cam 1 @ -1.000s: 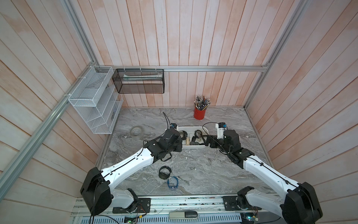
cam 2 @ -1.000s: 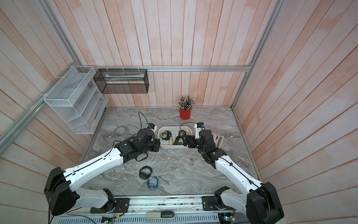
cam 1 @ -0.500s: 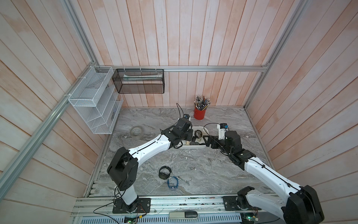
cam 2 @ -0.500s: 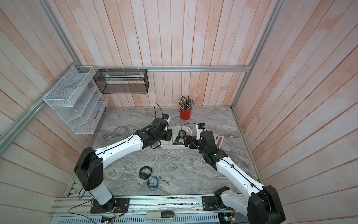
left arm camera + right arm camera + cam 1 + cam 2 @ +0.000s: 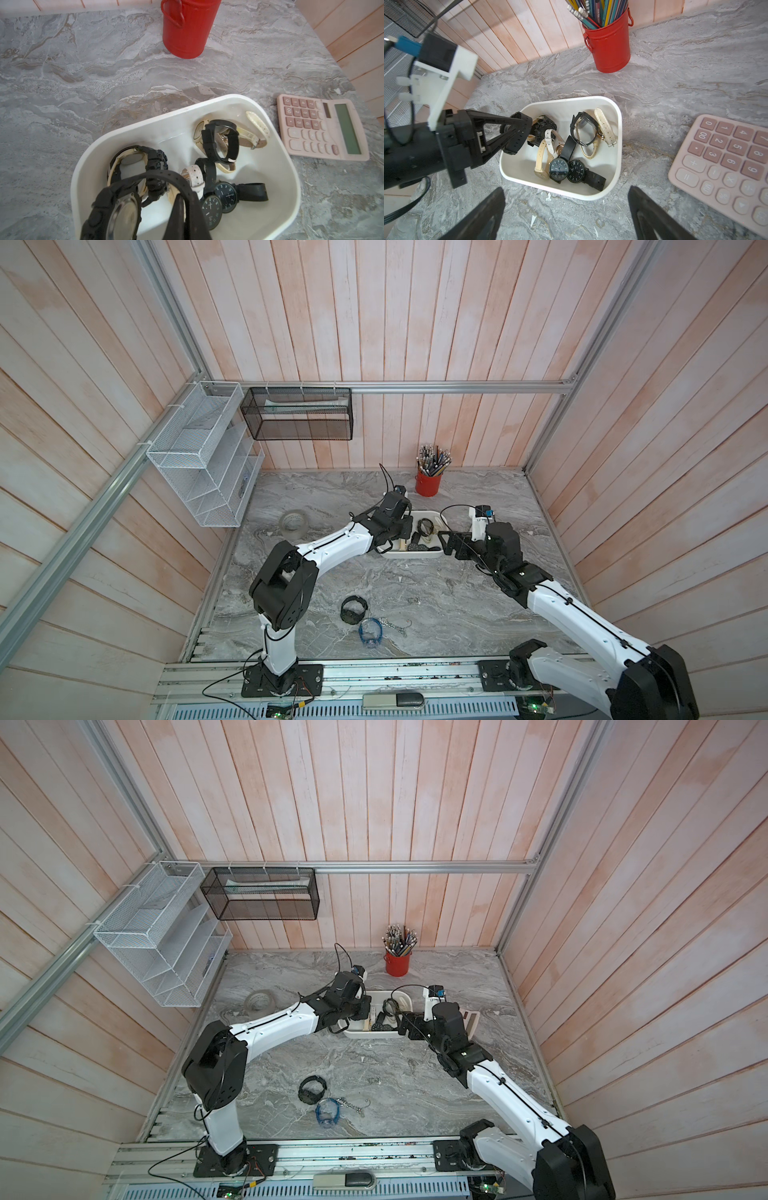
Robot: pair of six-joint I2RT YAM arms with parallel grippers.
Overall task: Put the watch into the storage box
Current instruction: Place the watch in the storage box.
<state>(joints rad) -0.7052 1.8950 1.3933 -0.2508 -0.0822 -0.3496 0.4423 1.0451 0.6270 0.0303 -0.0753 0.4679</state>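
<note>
The storage box (image 5: 432, 556) is a shallow white tub (image 5: 228, 99) in mid-table, with several watches lying in it. My left gripper (image 5: 182, 197) is shut on the strap of a black watch (image 5: 124, 209) with a steel back. It holds that watch just above the box's left end (image 5: 519, 133). In both top views the left gripper (image 5: 409, 531) (image 5: 370, 1006) reaches over the rim (image 5: 365, 1036). My right gripper (image 5: 566, 190) stands open and holds nothing. It is well above the table, in front of the box's right end (image 5: 446, 541).
A red pencil cup (image 5: 429, 483) stands behind the box. A pink calculator (image 5: 726, 158) lies to its right. A black watch (image 5: 354, 610) and a blue one (image 5: 370, 631) lie near the front edge. A tape roll (image 5: 293, 522) sits at the left. A wire rack (image 5: 203, 460) and a mesh basket (image 5: 297, 414) hang on the walls.
My left arm has swung back and to the right, carrying the black watch from near the box's front-left corner to above its left end. The right arm has hardly moved.
</note>
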